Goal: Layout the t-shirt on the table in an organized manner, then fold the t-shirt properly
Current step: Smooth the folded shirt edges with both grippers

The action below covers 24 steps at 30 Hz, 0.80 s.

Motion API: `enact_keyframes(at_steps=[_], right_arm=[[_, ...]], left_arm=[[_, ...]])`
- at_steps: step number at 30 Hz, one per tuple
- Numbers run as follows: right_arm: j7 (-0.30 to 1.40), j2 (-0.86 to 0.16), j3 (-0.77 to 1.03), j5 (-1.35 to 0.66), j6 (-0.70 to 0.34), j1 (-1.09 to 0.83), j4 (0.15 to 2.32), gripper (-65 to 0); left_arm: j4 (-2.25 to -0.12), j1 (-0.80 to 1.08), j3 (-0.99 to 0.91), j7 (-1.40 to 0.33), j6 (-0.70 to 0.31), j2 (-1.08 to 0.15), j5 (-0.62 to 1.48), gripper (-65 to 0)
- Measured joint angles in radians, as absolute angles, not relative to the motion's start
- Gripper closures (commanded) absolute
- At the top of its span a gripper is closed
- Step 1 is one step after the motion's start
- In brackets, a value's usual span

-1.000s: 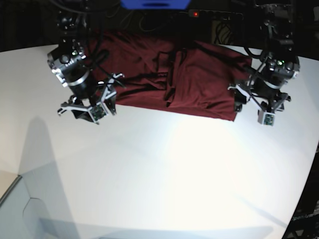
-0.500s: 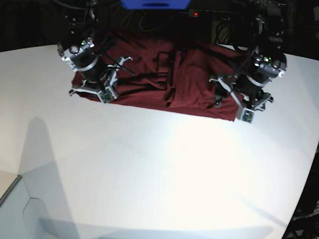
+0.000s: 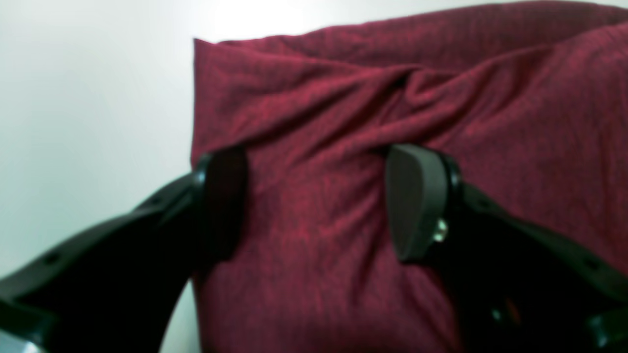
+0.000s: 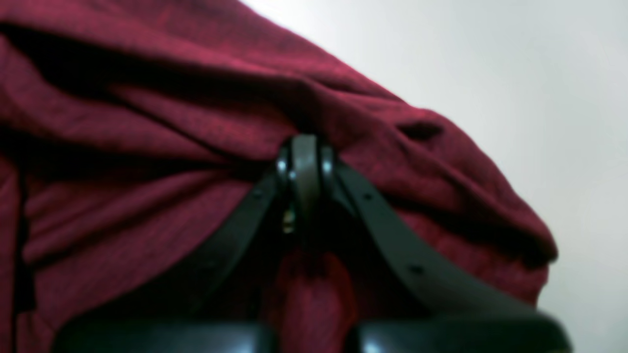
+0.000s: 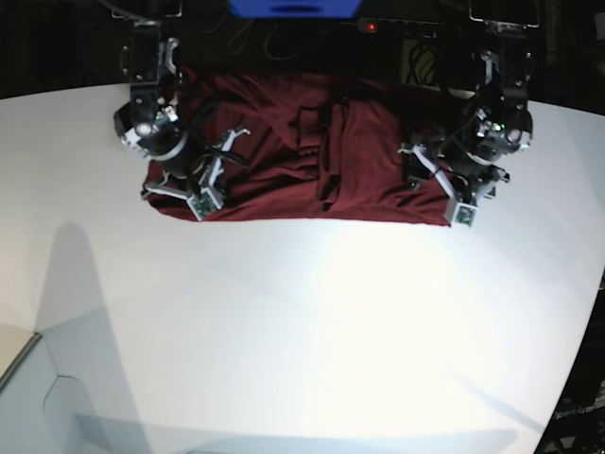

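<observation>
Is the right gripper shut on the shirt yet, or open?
Shut on it. In the right wrist view the right gripper has its jaws pressed together, with shirt fabric bunched at the tips.

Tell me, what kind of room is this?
Probably a robotics lab or test bench: two camera-carrying robot arms work over a big bare white table holding only a maroon t-shirt, with cables and a lit power strip in the dark behind.

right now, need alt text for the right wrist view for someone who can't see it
The right gripper, jaws shut, pinches a fold of the maroon t-shirt, which fills most of the frame in wrinkles. The white table shows at upper right.
</observation>
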<state>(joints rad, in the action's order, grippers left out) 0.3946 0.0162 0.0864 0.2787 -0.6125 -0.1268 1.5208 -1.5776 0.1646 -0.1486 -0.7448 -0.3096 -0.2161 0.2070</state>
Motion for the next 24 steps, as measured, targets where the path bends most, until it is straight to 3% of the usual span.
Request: enact_keyframes(at_steps=[10,15,18,24], right_arm=[[0.409,0.010,0.086,0.284,-0.612,0.020,1.398,0.0],[0.468,-0.004,0.084,0.318,-0.612,0.002,1.485,-0.2],[0.461,-0.006,0.087,0.316,-0.612,-0.019,1.560,-5.4],[0.453,-0.004,0.086,0.311,-0.612,-0.086,1.687,-22.3]], left_arm=[[-1.508,0.132,-0.149,-0.632,-0.307,-0.215,0.204,-43.1],[-1.568,0.123,-0.186,-0.631,-0.307,-0.202,0.208,-43.1],[-1.626,0.123,-0.229,-0.643,-0.305,-0.172,0.205,-43.1],[-1.762,0.162,-0.278,-0.631,-0.303,-0.169,0.207,-43.1]])
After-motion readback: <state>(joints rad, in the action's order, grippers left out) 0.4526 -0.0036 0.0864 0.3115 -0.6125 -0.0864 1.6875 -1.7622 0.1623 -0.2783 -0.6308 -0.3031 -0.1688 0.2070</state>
